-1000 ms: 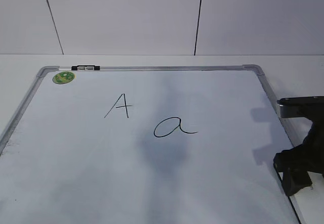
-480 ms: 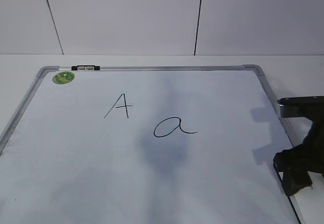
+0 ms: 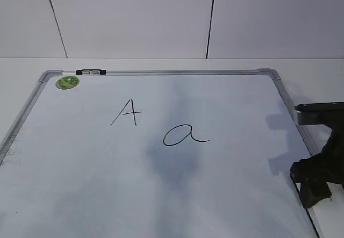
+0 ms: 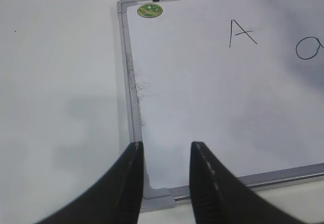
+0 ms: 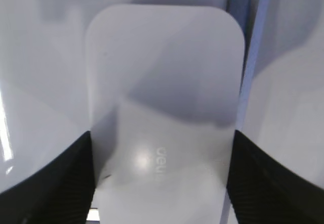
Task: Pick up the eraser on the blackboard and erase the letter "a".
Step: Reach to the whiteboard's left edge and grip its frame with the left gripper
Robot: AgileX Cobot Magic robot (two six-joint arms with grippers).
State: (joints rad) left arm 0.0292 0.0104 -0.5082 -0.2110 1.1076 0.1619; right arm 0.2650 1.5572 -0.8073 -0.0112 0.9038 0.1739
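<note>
Right gripper [image 5: 162, 183] down at the board's [image 3: 161, 72] four o'clock edge, fingers pinching the white eraser [image 5: 162, 97] from both sides. Cursive "a" [image 3: 185, 135] dead centre, untouched, capital "A" [image 3: 126, 112] at its ten o'clock, green magnet [image 3: 67, 82] in the eleven o'clock corner. Left gripper [image 4: 164, 176] spread and empty above the seven o'clock corner.

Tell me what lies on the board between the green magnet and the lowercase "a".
The capital "A" lies between the green magnet and the lowercase "a"; the rest of that stretch of board is bare, as the exterior view shows.
</note>
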